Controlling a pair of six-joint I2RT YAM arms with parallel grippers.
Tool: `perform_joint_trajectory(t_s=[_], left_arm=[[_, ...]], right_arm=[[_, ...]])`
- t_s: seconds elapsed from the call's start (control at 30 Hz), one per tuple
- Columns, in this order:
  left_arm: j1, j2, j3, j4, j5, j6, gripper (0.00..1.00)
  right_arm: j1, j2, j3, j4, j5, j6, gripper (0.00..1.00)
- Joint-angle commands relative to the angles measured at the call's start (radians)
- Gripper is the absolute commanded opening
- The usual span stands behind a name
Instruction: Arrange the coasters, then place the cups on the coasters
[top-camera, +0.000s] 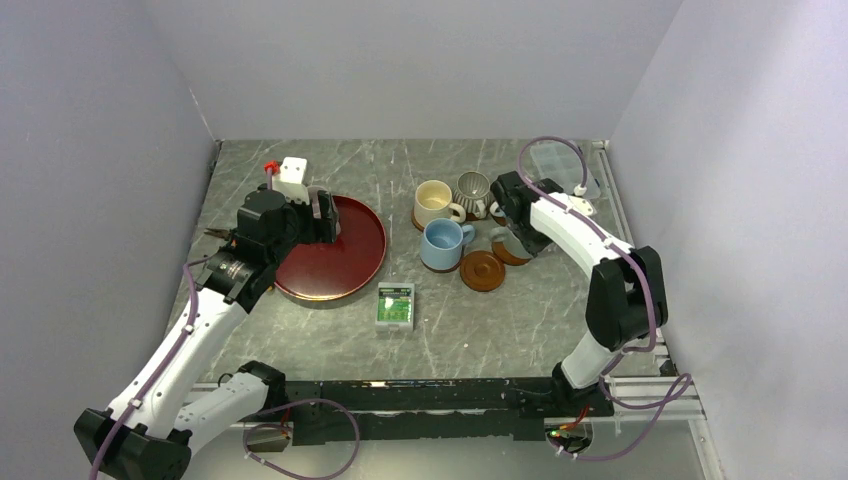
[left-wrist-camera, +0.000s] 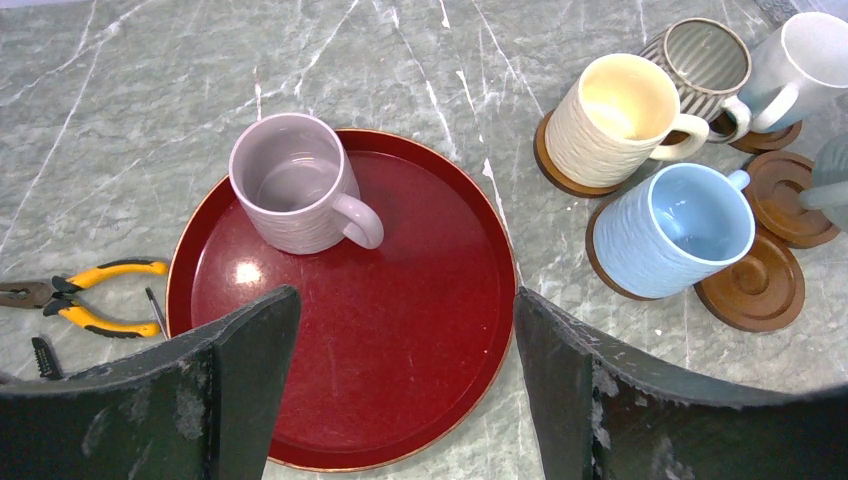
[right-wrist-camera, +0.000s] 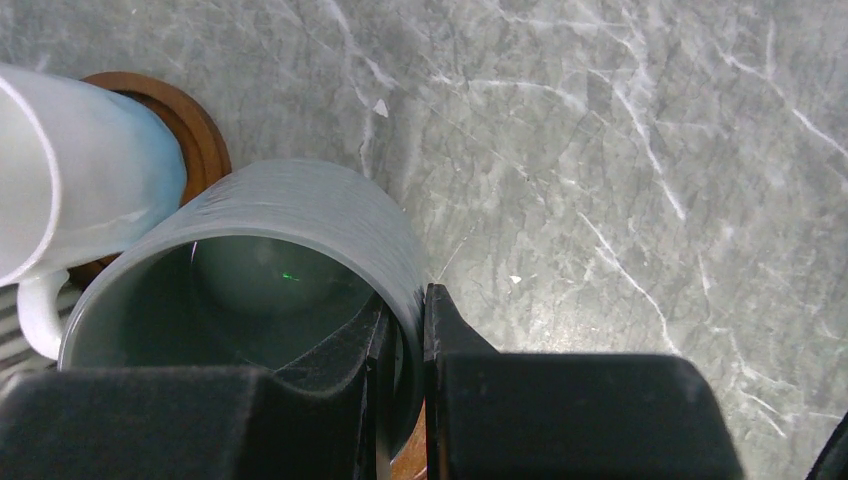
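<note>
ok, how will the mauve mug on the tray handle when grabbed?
Mauve mug looks like glazed ceramic: rigid, probably slick and chippable. It stands upright, so unlikely to roll, though its handle may twist it. The glossy tray may let it slide if nudged.

mauve cup: stood upright just ahead of left pincer | cream cup, light blue cup, striped cup, white cup: set upright on coasters, ahead-right of that pincer | two bare coasters: laid flat beside light blue cup | grey-green cup: wall clamped by right pincer
</note>
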Motion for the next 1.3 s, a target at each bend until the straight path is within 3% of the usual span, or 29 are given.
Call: perform_joint_trajectory(t_s=[0.0, 1.27], left_arm=[[0.004, -0.009, 0.005, 0.003, -0.014, -0.011, 0.83], [0.003, -0.009, 0.003, 0.002, -0.016, -0.011, 0.83]], right_arm=[[0.001, 0.011, 0.006, 0.055, 0.029, 0.079, 0.0], [0.025, 0.137, 0.057, 0.065, 0.077, 0.157, 0.0]])
